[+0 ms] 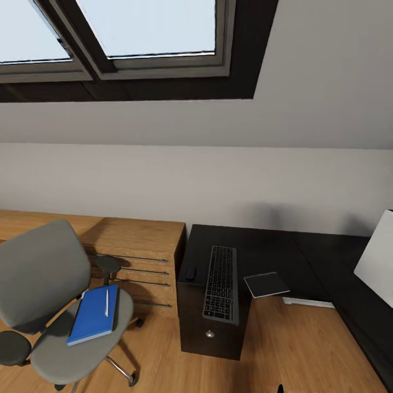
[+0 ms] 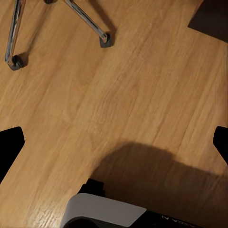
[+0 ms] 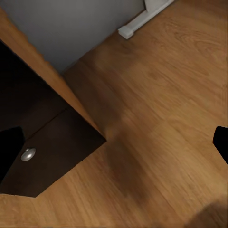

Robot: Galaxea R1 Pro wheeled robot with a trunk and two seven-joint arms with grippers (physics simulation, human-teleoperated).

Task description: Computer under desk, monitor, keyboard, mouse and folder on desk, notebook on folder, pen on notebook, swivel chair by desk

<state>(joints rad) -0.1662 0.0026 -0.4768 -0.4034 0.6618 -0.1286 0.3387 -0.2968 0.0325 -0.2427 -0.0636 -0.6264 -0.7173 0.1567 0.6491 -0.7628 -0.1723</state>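
Observation:
The swivel chair [image 1: 46, 295] stands at the left, and its chrome legs [image 2: 88, 21] show in the left wrist view. The blue folder [image 1: 93, 316] lies on its seat with the white pen [image 1: 107, 303] on top. On the black desk [image 1: 267, 245] lie the keyboard [image 1: 221, 283], the small black mouse [image 1: 190, 273] to its left, and the grey notebook [image 1: 266, 284] to its right, overhanging the edge. The monitor [image 1: 376, 262] shows its white back at the far right. The computer is out of view. My left gripper [image 2: 114, 142] and right gripper [image 3: 114, 142] hang open over the wood floor, holding nothing.
A light wooden dresser [image 1: 131, 240] with bar handles stands behind the chair, against the desk's left end. The desk's dark drawer unit [image 3: 52, 156] with a silver knob [image 3: 28, 154] is close to my right gripper. A white bar [image 1: 305, 302] lies on the floor under the desk.

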